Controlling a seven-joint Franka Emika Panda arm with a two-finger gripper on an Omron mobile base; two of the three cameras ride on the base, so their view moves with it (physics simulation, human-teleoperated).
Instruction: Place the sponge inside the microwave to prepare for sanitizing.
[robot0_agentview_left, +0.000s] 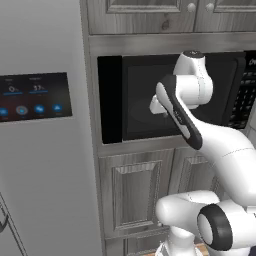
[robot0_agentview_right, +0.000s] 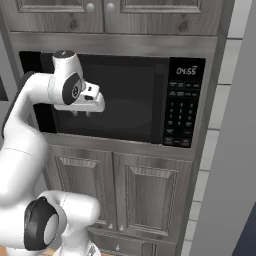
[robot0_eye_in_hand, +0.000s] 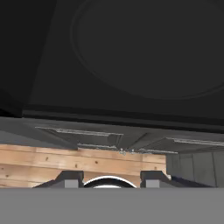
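The fridge (robot0_agentview_left: 45, 150) takes the whole 9 o'clock side of the left base view, a grey slab with a blue-lit panel (robot0_agentview_left: 34, 96) on its face. At its 3 o'clock stands the cabinet column (robot0_agentview_right: 120, 180) of grey wood, with two doors above and panelled doors below. Set into that column is the microwave (robot0_agentview_right: 130, 100), wide and black, its door (robot0_agentview_left: 109, 99) shut, with the cavity behind the dark glass. The keypad (robot0_agentview_right: 182, 105) runs down the microwave's 3 o'clock side, with a lit readout at its top. Inside the cavity, a round turntable (robot0_eye_in_hand: 148, 48) lies on the floor, dim in the hand view.

The white arm (robot0_agentview_right: 30, 150) rises from the base and bends toward the microwave's 9 o'clock half. The pincer (robot0_agentview_right: 81, 113) hangs in front of the door, pointing down, just above the cavity's lower sill. In the hand view the two dark fingertips (robot0_eye_in_hand: 70, 179) rise at 6 o'clock with a gap between them and nothing yellow there; the jaws stand well apart and pinch nothing that can be seen. Below the sill, at 6 o'clock in that view, lie the cabinet tops and a strip of wooden floor (robot0_eye_in_hand: 65, 159).

The sponge cannot be made out in any view, so its place cannot be told.
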